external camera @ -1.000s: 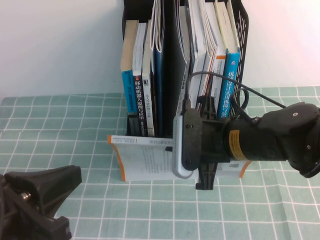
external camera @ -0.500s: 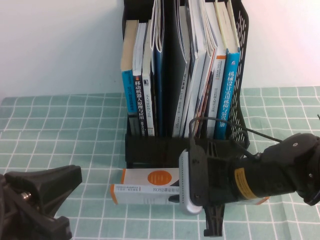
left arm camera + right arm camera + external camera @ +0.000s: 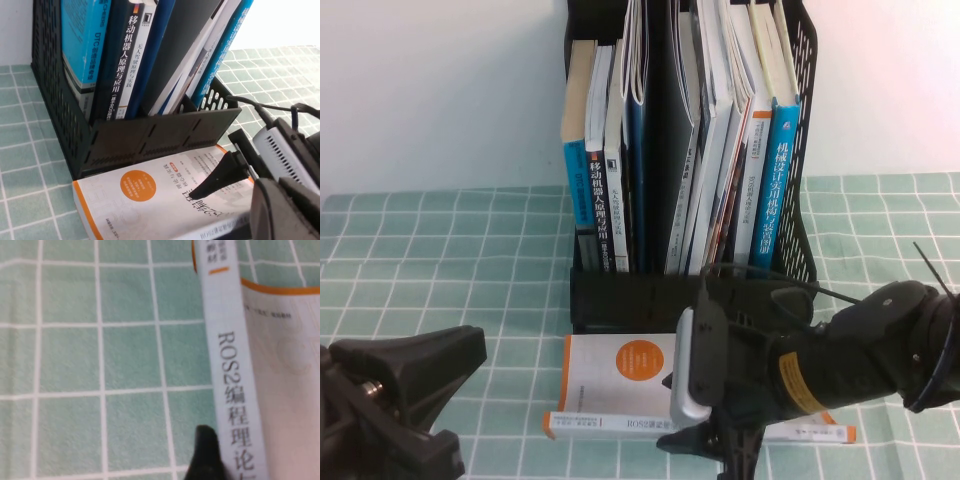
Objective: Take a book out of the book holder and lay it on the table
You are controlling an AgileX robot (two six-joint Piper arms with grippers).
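The book (image 3: 620, 365), white with an orange circle and orange stripes, lies cover up on the table (image 3: 440, 260), just in front of the book holder (image 3: 620, 300). Its "ROS2" spine (image 3: 235, 365) faces the near edge. My right gripper (image 3: 712, 440) is open around the book at its right part. One black finger (image 3: 220, 175) rests on the cover, and the other fingertip (image 3: 204, 452) sits beside the spine. The book also shows in the left wrist view (image 3: 135, 192). My left gripper (image 3: 410, 400) hangs at the near left, away from the book.
The holder's two compartments stay packed with upright books, including a bright blue-spined one (image 3: 775, 190) at the right. A black cable (image 3: 840, 290) loops over the right arm. Green grid cloth (image 3: 100, 355) lies bare left of the book.
The book came down from standing on edge against the holder's front to lying nearly flat, cover up and closer to me. My right gripper lowered with it. The left arm has not moved.
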